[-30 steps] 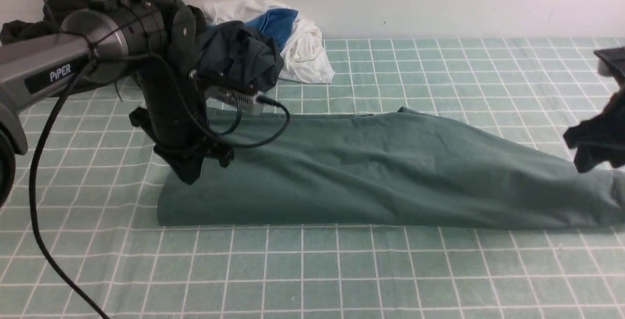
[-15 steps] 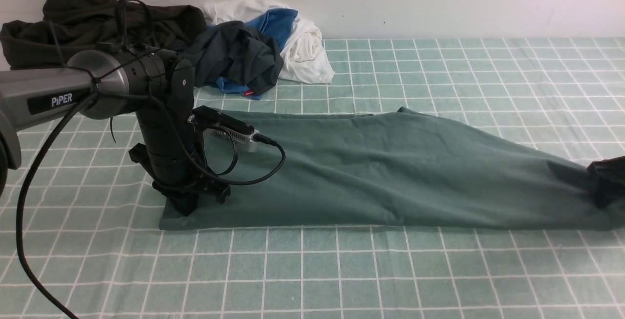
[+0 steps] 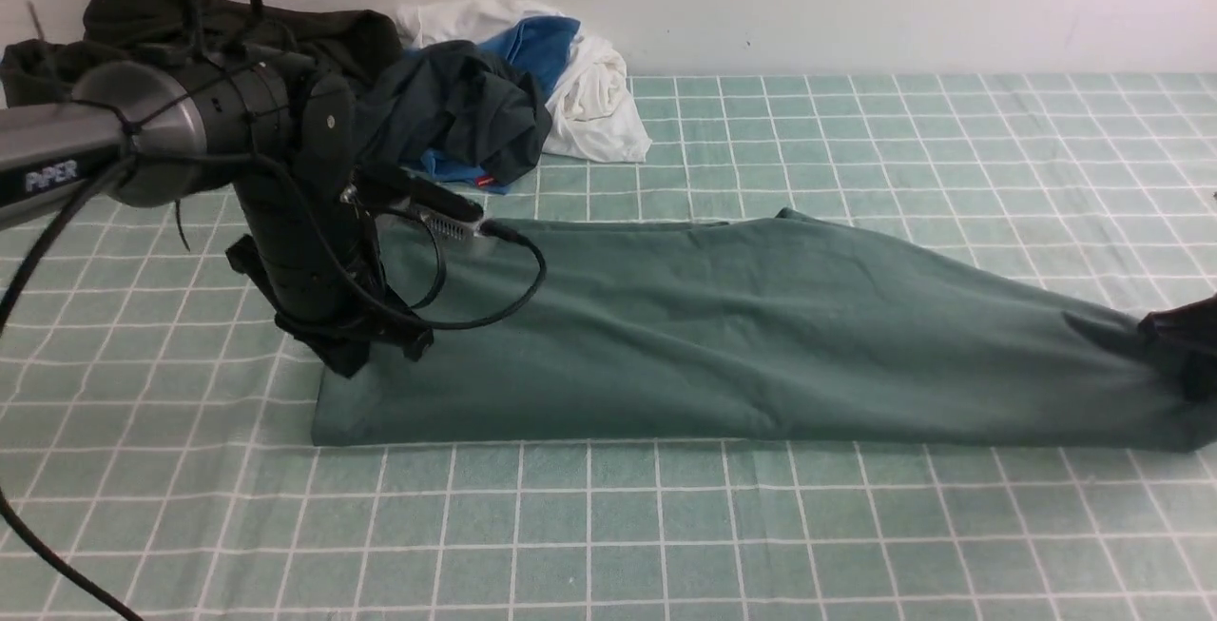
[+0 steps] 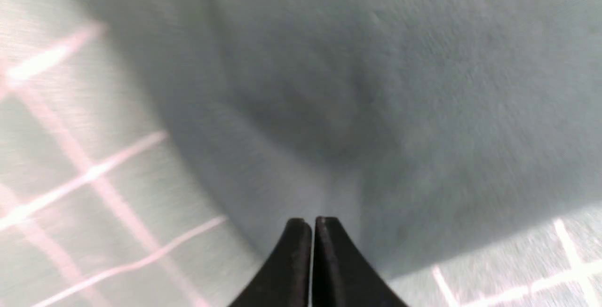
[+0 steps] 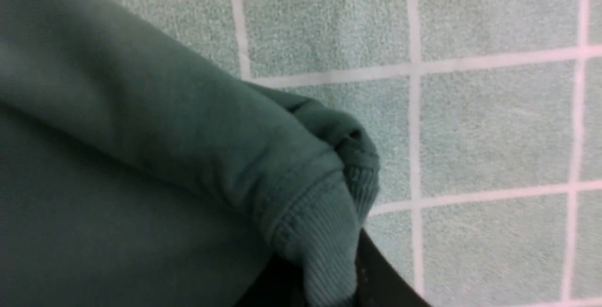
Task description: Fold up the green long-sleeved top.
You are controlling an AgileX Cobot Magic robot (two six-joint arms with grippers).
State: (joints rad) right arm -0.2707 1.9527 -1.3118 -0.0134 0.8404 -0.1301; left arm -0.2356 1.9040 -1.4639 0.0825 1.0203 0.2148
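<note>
**Front view:** Illumination is even and diffuse, with no glare. The wall (image 3: 856,3) looks white-grey at the far right. Soft shadow lies on the green long-sleeved top (image 3: 761,336) beneath the left arm (image 3: 295,241) and near its right end. The arm label (image 3: 52,176) is smeared by motion blur.

**Left wrist view:** The picture is washed out and heavily blurred. Grid lines on the table cover (image 4: 47,119) read pink. Only the left gripper (image 4: 312,224) is sharp.

**Right wrist view:** Exposure is good. The ribbed cuff (image 5: 324,232) is in focus, and fabric away from it is softer.
</note>
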